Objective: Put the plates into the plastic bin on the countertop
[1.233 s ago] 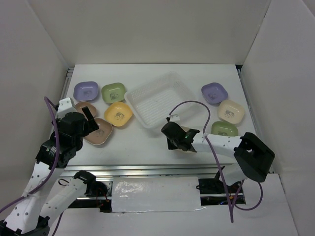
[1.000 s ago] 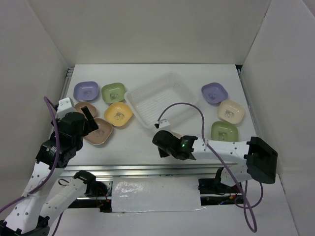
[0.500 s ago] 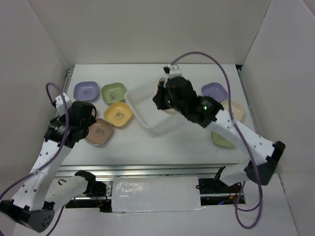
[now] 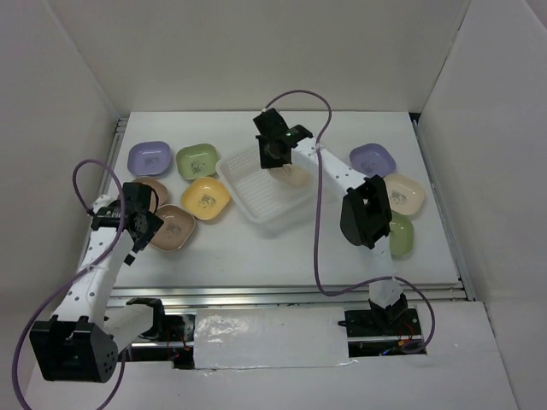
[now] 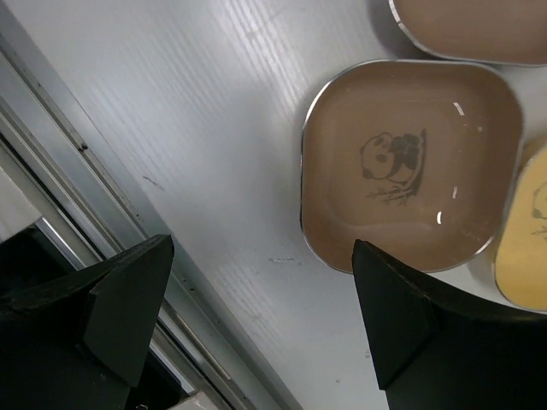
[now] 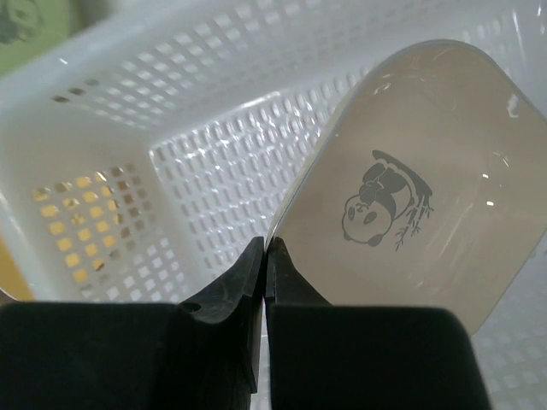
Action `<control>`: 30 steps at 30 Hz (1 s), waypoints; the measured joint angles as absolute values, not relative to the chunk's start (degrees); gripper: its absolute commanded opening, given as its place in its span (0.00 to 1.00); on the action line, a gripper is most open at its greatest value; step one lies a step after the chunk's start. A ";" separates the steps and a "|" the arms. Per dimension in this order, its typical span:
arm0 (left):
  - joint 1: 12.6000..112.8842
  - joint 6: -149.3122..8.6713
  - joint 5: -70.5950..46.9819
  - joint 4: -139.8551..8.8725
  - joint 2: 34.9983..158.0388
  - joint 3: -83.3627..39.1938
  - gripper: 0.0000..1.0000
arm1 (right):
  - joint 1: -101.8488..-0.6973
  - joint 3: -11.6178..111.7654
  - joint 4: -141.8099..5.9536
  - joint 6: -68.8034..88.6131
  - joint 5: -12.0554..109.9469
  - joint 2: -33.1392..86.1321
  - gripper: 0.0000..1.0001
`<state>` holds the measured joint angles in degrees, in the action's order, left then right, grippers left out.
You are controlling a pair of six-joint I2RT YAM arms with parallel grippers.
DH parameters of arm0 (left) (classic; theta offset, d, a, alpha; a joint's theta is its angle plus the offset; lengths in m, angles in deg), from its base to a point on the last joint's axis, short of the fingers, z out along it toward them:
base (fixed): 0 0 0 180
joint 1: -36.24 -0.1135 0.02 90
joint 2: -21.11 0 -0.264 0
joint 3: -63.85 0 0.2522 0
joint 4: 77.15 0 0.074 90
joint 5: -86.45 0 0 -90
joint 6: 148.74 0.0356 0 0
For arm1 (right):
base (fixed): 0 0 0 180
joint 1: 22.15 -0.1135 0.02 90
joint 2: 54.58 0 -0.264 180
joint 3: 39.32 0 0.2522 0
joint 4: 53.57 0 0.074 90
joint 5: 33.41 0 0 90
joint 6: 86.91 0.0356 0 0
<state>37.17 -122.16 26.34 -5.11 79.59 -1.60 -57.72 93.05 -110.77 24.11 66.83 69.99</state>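
Since my right gripper (image 6: 266,249) came from the near side, it pinches cream plate (image 6: 410,196) over plastic bin (image 6: 154,102) | left gripper (image 5: 261,248) — jaws spread above brown plate (image 5: 410,162).

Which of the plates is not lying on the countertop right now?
The cream plate with the panda mark: it is pinched at its rim by the right jaws and tilted over the plastic bin. The other plates lie flat on the countertop.

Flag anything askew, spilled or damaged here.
Only the bin sits rotated against the countertop's edges. The cream plate hangs tilted inside it, pinched by its rim in the right gripper, which fits the task. Nothing looks spilled or damaged.
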 measured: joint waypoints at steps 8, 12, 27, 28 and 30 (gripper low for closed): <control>32.73 -121.94 20.31 -14.48 89.32 4.28 0.96 | -57.92 85.68 -107.47 26.25 66.48 68.72 1.00; 32.14 -122.07 18.41 -20.06 94.28 6.45 0.83 | -59.03 78.82 -105.03 26.38 65.95 64.18 1.00; 33.19 -127.10 16.33 -28.45 92.01 10.38 0.00 | -66.85 62.32 -97.44 26.38 69.21 31.63 1.00; 33.43 -127.47 16.51 -27.53 90.91 10.56 0.00 | -66.92 61.73 -97.40 26.40 69.65 30.38 1.00; 34.29 -128.19 17.21 -24.25 88.07 10.78 0.00 | -67.01 60.57 -97.35 26.40 70.43 28.00 1.00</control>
